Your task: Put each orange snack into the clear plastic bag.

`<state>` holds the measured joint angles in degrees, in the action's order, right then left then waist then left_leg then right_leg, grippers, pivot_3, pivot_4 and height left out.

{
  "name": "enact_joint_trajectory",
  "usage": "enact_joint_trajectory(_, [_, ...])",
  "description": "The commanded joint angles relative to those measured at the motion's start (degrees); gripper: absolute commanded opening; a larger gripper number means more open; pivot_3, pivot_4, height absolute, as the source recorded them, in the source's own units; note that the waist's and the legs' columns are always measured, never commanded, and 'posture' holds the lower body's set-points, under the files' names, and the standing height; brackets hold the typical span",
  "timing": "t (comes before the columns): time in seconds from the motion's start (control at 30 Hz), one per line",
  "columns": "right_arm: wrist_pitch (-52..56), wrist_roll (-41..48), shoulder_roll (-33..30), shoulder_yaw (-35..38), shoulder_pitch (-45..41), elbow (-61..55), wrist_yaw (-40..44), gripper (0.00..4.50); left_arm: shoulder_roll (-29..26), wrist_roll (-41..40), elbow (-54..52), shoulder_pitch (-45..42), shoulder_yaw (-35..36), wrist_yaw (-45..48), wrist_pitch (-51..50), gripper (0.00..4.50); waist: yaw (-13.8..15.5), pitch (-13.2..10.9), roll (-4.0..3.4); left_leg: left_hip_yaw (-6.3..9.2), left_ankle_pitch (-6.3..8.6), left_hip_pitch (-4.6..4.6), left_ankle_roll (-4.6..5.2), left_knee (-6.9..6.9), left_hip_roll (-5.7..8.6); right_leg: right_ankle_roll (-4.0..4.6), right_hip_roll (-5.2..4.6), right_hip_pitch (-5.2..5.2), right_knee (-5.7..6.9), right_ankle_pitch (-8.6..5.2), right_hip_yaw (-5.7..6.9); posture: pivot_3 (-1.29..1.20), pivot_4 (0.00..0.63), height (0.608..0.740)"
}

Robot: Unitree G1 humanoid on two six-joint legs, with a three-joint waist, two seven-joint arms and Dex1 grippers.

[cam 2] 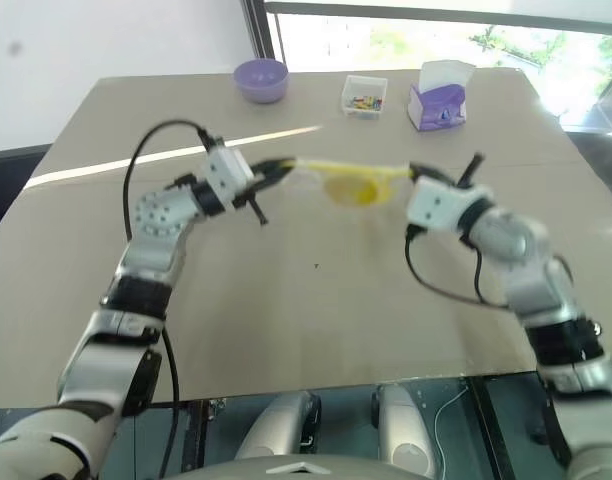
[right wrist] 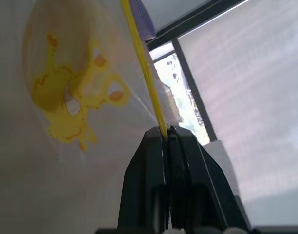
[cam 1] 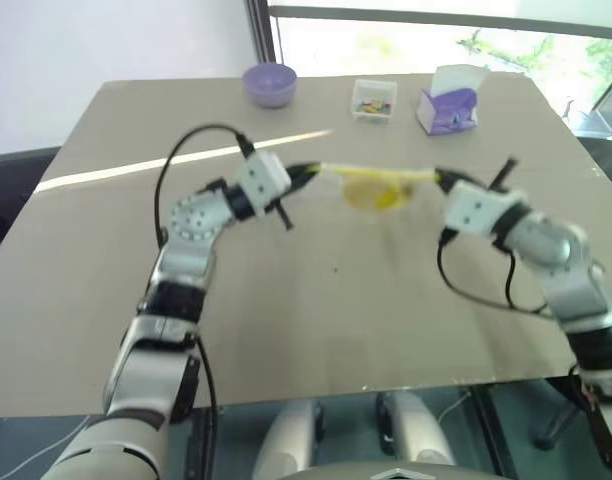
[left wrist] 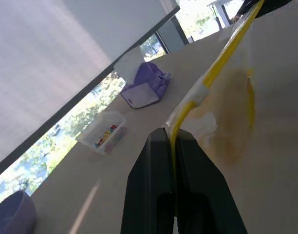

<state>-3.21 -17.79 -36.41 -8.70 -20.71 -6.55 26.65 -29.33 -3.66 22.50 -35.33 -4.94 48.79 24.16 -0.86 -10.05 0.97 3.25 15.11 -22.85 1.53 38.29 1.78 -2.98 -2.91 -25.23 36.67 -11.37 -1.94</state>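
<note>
The clear plastic bag [cam 1: 378, 188] hangs stretched between my two grippers above the middle of the table [cam 1: 316, 320]. Its yellow seal strip [left wrist: 222, 61] runs taut from one to the other. My left gripper [cam 1: 311, 172] is shut on the strip's left end, and my right gripper [cam 1: 438, 178] is shut on its right end. A rounded orange-yellow shape, the orange snack [cam 1: 370, 196], shows through the film under the strip and looks to be inside the bag. In the right wrist view a yellow printed figure [right wrist: 66, 102] marks the film.
Along the table's far edge stand a purple bowl [cam 1: 269, 84], a small clear tray of coloured candies [cam 1: 373, 100] and a purple tissue box [cam 1: 449, 105]. A window runs behind them. Black cables loop off both wrists.
</note>
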Motion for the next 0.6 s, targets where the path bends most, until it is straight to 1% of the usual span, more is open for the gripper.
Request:
enact_joint_trajectory(0.03, [3.53,-0.05,1.4,-0.13,4.77,-3.52,0.33,0.08,-1.74,0.95,-5.64,5.52,0.83,-1.06,1.54,0.0,-0.02,-0.03,0.0,-0.04,0.02,0.03,0.04,0.02,-0.01,0.0,0.0,0.0,0.05,0.0,-0.04,0.0,0.15,0.74])
enact_joint_trajectory(0.1, [4.29,0.21,1.74,-1.28,6.52,-4.58,2.08,0.08,-1.73,1.53,-7.83,8.22,0.24,-1.28,1.94,0.0,0.07,-0.03,0.0,-0.09,0.05,0.03,0.1,0.1,0.01,-0.02,0.0,-0.02,0.13,0.03,-0.08,0.0,0.15,0.74])
enact_joint_trajectory(0.13, [4.27,0.01,1.87,-1.53,7.18,-4.75,2.2,0.32,-1.84,2.05,-8.7,9.38,-0.05,-1.32,2.3,0.0,0.11,-0.03,0.0,-0.08,0.05,0.09,0.11,0.15,0.01,-0.02,0.0,0.03,0.15,0.03,-0.08,0.0,0.15,0.74])
enact_joint_trajectory(0.23, [5.48,2.35,1.13,-0.79,10.67,-6.92,4.83,1.32,-2.93,2.87,-11.17,12.54,-0.64,-0.83,2.81,0.0,0.2,-0.03,0.0,0.03,0.03,0.59,0.11,0.24,-0.02,0.02,0.06,0.55,0.14,0.04,0.03,0.0,0.15,0.74])
enact_joint_trajectory(0.27, [6.61,4.19,0.82,0.21,12.06,-8.43,6.17,1.92,-3.4,2.89,-11.88,13.19,-0.71,-0.58,2.78,0.0,0.2,-0.02,0.0,0.03,0.04,0.86,0.11,0.2,-0.04,0.02,0.07,0.83,0.13,0.02,0.05,0.0,0.15,0.74])
enact_joint_trajectory(0.33, [9.25,9.35,-0.93,3.18,15.03,-12.9,10.26,2.79,-4.29,2.61,-12.99,13.89,-0.57,-0.23,2.46,0.0,0.22,-0.04,-0.01,0.13,0.04,1.09,0.11,0.14,-0.07,0.02,0.09,1.12,0.05,-0.01,0.16,0.0,0.15,0.74])
enact_joint_trajectory(0.37, [9.89,11.53,-2.04,4.09,15.92,-14.74,12.34,2.79,-4.66,2.65,-13.2,13.97,-0.49,-0.21,2.52,0.0,0.19,-0.04,-0.01,0.13,0.04,1.07,0.11,0.15,-0.06,0.01,0.09,1.11,0.05,0.0,0.16,0.0,0.15,0.74])
enact_joint_trajectory(0.43, [13.72,19.08,-3.47,7.12,17.37,-20.71,16.56,2.79,-5.33,2.84,-13.53,14.11,-0.42,-0.28,2.92,0.0,0.14,-0.04,-0.01,0.12,0.04,1.06,0.11,0.16,-0.06,0.0,0.06,1.11,0.04,0.01,0.15,0.0,0.15,0.74])
enact_joint_trajectory(0.47, [15.38,21.64,-3.82,8.13,16.67,-23.2,17.53,2.79,-5.54,2.91,-13.58,14.14,-0.46,-0.32,3.13,0.0,-0.07,-0.04,-0.01,0.11,0.04,1.07,0.11,0.17,-0.06,0.0,0.05,1.12,0.03,0.01,0.14,0.0,0.15,0.74])
enact_joint_trajectory(0.53, [17.38,23.35,-3.77,7.82,13.06,-26.07,17.93,2.79,-5.9,3.47,-13.38,14.13,-0.67,-0.56,4.03,0.0,-0.21,-0.03,-0.01,0.11,0.04,1.11,0.11,0.17,-0.11,0.0,0.09,1.13,0.05,0.01,0.13,0.0,0.15,0.74])
enact_joint_trajectory(0.6, [18.39,22.05,-2.46,4.55,7.96,-26.48,17.46,2.79,-5.97,3.99,-13.02,14.03,-0.79,-0.88,4.81,0.0,-0.36,-0.04,0.0,0.13,0.04,1.12,0.11,0.17,-0.14,0.0,0.13,1.13,0.06,0.01,0.16,0.0,0.15,0.74])
